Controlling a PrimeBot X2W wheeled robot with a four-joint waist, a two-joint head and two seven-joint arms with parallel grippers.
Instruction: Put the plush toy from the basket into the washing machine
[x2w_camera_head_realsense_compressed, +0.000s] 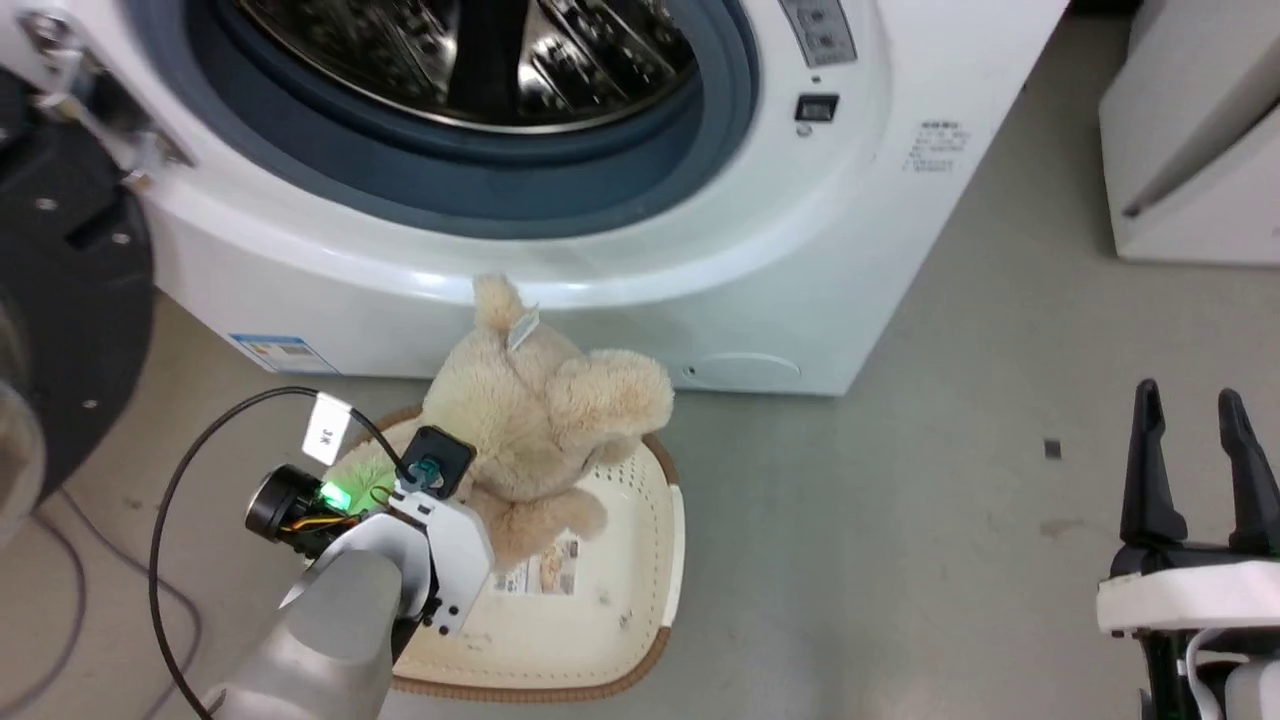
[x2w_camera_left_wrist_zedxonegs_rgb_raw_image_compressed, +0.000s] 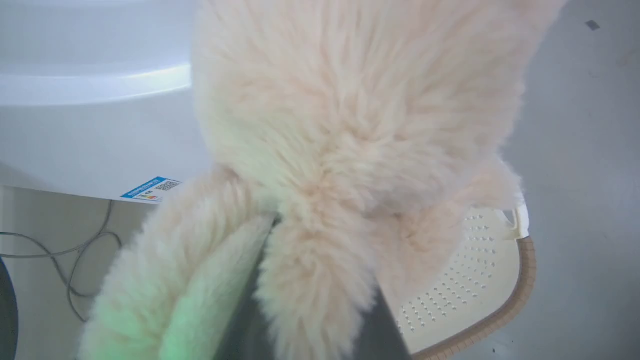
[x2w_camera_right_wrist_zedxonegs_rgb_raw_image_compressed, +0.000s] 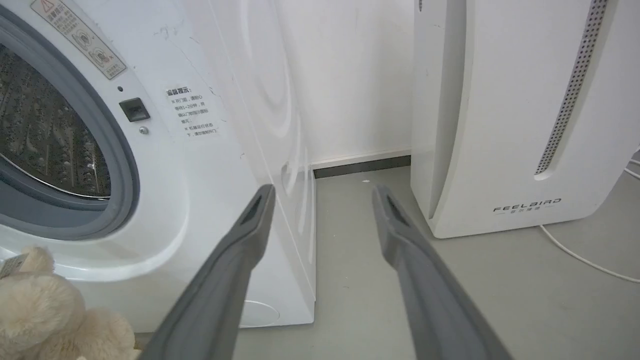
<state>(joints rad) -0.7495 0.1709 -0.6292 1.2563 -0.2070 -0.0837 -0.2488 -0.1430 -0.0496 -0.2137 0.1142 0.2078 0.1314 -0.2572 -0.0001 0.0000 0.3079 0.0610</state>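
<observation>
Fur crowded the left wrist view, where the left end effector (x2w_camera_left_wrist_zedxonegs_rgb_raw_image_compressed: 320, 265) had its two dark fingers (x2w_camera_left_wrist_zedxonegs_rgb_raw_image_compressed: 240, 325) clamped into a fold of the plush toy (x2w_camera_left_wrist_zedxonegs_rgb_raw_image_compressed: 350, 125), long pile spilling over both of them. In the head view the plush toy was at the far end of the basket (x2w_camera_head_realsense_compressed: 660, 540), above its cream perforated bottom, white tag uppermost, its top overlapping the lower front of the washing machine (x2w_camera_head_realsense_compressed: 820, 260); whether it touched the basket, I couldn't tell. The porthole stood open, steel drum (x2w_camera_head_realsense_compressed: 480, 50) gleaming inside the grey gasket (x2w_camera_head_realsense_compressed: 470, 180), black door (x2w_camera_head_realsense_compressed: 70, 300) swung out to the left. Over on the right, the right end effector (x2w_camera_head_realsense_compressed: 1190, 420) hovered above the grey floor (x2w_camera_head_realsense_compressed: 900, 550), fingers parted with nothing between them, well apart from the basket, pointing between the washing machine and the white FEELBIRD appliance (x2w_camera_right_wrist_zedxonegs_rgb_raw_image_compressed: 500, 125).
</observation>
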